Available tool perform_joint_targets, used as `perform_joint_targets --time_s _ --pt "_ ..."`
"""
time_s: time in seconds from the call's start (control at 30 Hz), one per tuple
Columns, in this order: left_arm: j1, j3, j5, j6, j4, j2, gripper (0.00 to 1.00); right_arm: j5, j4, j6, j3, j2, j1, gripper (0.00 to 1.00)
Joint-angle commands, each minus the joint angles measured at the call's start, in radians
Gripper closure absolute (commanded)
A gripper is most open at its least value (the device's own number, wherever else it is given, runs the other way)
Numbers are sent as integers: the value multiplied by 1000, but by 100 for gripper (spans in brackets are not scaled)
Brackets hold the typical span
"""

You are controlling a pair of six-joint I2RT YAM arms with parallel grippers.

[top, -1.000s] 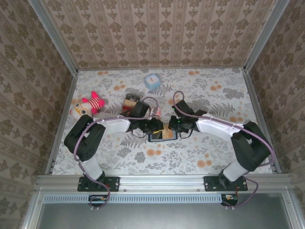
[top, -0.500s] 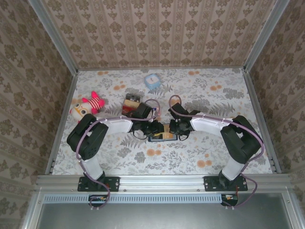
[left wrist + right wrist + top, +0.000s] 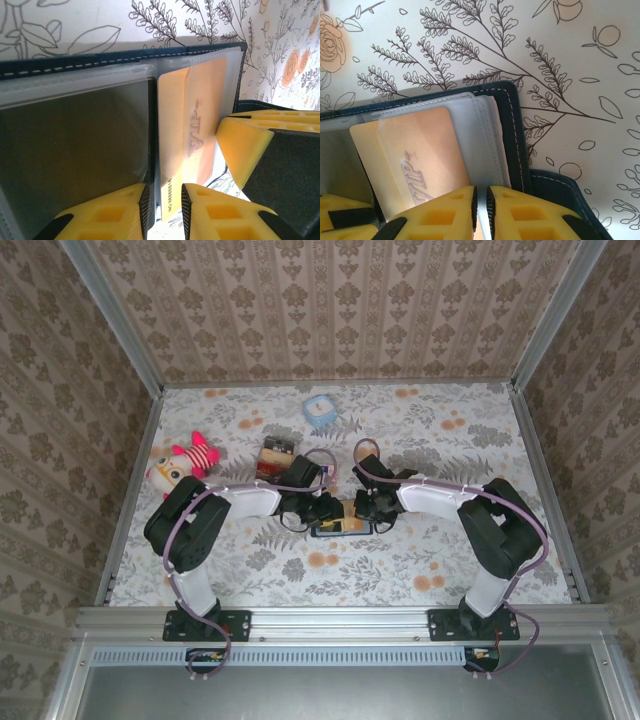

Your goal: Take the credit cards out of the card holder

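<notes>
Floral tablecloth [image 3: 560,45] all round, and at its centre the left gripper [image 3: 165,210] stands narrowly apart over the bared edge of the orange card [image 3: 197,125]. The right gripper [image 3: 481,210] is nearly together just beside; I cannot tell whether either grips. The card sits partly out of the open navy holder [image 3: 100,66]. Best move: pin the holder and slide the card flat along the sleeve.

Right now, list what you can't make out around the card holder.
- Top view: card holder mostly covered by both tools; card count too small to tell.
- Left wrist: credit card reaches between the fingers of the left tool; grip unclear.
- Right wrist: right tool covers the card's lower edge.
</notes>
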Motion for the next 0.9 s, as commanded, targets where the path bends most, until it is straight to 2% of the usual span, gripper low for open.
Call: perform_joint_targets --time_s 0.0,0.47,0.67,0.87 --pt "2 13 -13 -6 -31 34 72 -5 -27 13 -9 59 -4 83" --pt "13 3 47 -40 48 51 72 -50 -16 8 -14 76 -4 83" --pt "23 -10 49 -37 64 40 77 -42 -24 8 -12 79 -3 83" --pt "31 -21 46 -28 66 23 86 -23 -40 12 -13 79 -5 83"
